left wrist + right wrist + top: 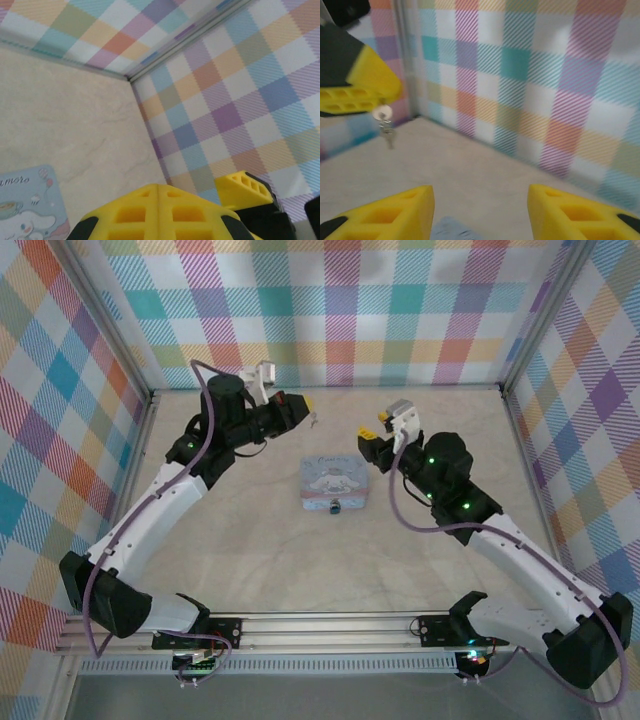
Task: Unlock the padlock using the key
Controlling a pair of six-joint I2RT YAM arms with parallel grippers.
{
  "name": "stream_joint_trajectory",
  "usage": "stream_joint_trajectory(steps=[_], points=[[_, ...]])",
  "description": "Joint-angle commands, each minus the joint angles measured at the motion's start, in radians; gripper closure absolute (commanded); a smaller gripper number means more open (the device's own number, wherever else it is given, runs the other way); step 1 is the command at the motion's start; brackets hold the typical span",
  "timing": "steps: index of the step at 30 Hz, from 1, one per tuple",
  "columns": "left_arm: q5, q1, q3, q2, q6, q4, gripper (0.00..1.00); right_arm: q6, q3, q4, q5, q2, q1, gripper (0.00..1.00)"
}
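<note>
Left tool [306, 406] hangs above the far part of the tabletop [250, 540], jaws pressed together. From the right wrist view we see a small ring and the key [387, 136] dangling from its yellow tip, so we read it as pinching the key by the ring end.

Right tool [479, 212] faces it from nearby, jaws standing apart with nothing between them.

Padlock [334, 506] sits at the near front edge of the pale-blue tin [335, 480], mid-tabletop, between and a little nearer than both tools. Neither tool touches it. We cannot make out the keyhole from here.

Handling, as we judge it:
- The padlock is tiny, metal and stiff, probably slick, and free to swing on its clasp.
- The tin looks light and may slide if pushed.
- The key swings loose on its ring, so its blade is poorly controlled.

Best hold, in our view: the right tool pinches the padlock body across its flat sides to steady it. The key should be held by its head rather than the ring.
</note>
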Motion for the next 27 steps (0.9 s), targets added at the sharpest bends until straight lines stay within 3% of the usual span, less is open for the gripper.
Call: stream_joint_trajectory(steps=[1,5,8,12,16,21,27], points=[[0.011,-0.036,-0.022,-0.018,0.046,0.071,1.0,0.382,-0.039,-0.05,-0.329,-0.012,-0.048,0.48],[0.04,-0.075,-0.047,-0.01,0.066,0.096,1.0,0.592,-0.067,0.056,-0.498,0.003,-0.095,0.48],[0.054,-0.103,-0.075,-0.012,0.062,0.148,1.0,0.798,-0.138,0.31,-0.639,0.038,-0.145,0.46],[0.061,-0.133,-0.098,-0.022,0.068,0.194,1.0,1.003,-0.197,0.563,-0.678,0.091,-0.179,0.43],[0.067,-0.151,-0.123,-0.028,0.06,0.247,1.0,1.19,-0.24,0.849,-0.698,0.172,-0.207,0.45],[0.069,-0.163,-0.137,-0.024,0.047,0.276,1.0,1.304,-0.255,1.064,-0.694,0.258,-0.209,0.48],[0.055,-0.17,-0.149,-0.023,0.039,0.293,1.0,1.319,-0.242,1.088,-0.707,0.284,-0.208,0.52]])
